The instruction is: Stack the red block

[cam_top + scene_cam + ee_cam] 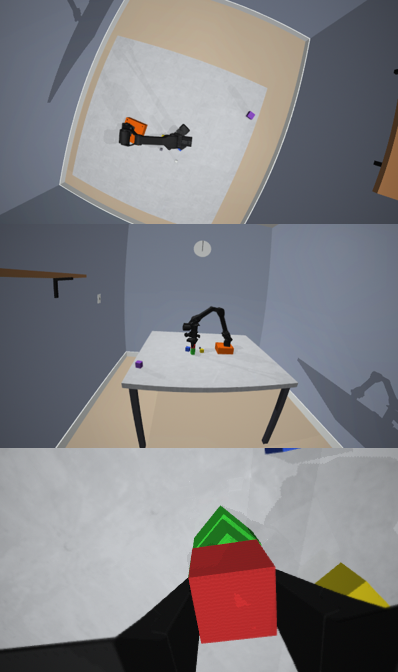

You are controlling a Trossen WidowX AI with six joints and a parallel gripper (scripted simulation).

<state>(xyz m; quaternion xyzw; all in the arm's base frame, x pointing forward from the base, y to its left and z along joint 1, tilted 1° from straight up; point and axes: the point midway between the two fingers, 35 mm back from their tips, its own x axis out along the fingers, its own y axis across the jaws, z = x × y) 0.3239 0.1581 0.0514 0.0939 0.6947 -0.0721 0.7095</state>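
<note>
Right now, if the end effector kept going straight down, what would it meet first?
Probably the green tower: the end effector holds the red block just above it, so the block would land there first, though the alignment is hard to judge.

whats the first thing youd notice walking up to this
The red block, pinched in the black hand, fills the wrist view and sits just above the green tower. From outside, the arm arches from its orange base down to that spot mid-table. A purple cube sits alone near the table's left edge.
</note>
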